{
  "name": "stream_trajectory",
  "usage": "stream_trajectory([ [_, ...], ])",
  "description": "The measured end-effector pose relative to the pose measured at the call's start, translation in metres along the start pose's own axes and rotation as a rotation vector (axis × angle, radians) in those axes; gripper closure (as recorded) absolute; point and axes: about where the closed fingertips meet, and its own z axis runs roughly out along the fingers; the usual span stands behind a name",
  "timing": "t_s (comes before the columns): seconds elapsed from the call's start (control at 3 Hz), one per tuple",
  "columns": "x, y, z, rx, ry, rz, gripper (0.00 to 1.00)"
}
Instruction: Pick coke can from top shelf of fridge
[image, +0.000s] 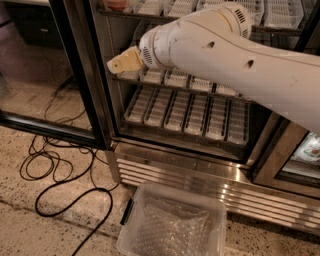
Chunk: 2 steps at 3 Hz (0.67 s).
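Note:
The fridge (200, 175) stands with its black-framed glass door (75, 75) swung open to the left. The top shelf (175, 7) runs along the top edge of the view with white slotted trays on it. A red-orange thing (116, 4), cut off by the top edge, sits at the shelf's left end; it looks like the coke can. My gripper (125, 61) is the cream-coloured tip of the white arm (240, 65). It hangs at the fridge's left side, level with the second rack and below the can. It holds nothing that I can see.
Two lower racks of white trays (190, 112) lie under the arm. A clear plastic bin (172, 222) stands on the floor before the louvred base. Black cables (55, 170) loop on the speckled floor at left. A second cooler door (300, 155) is at right.

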Motion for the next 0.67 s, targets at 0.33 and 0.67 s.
stream_trajectory([
  [0.33,-0.0276,-0.0174,0.0132,0.057,-0.107,0.06,0.0],
  [0.67,-0.0276,-0.0174,0.0133,0.057,-0.107,0.06,0.0],
])
